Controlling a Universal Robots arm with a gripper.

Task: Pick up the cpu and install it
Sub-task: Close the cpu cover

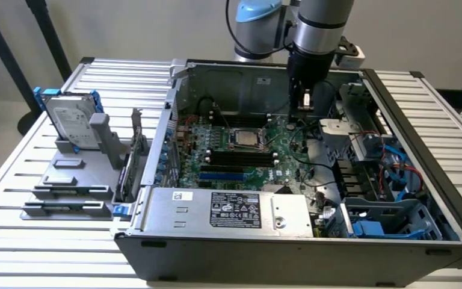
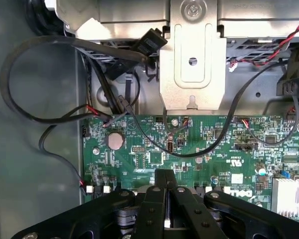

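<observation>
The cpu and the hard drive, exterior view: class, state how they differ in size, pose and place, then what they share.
Size: the cpu is small; the hard drive is far larger. Pose: the cpu lies flat; the hard drive stands on edge. Place: the cpu sits on the motherboard inside the case; the hard drive stands outside it in a grey holder. Both show silver metal faces.

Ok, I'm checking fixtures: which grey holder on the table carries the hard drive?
The tallest, rearmost holder; the blue-framed hard drive stands upright in it.
</observation>
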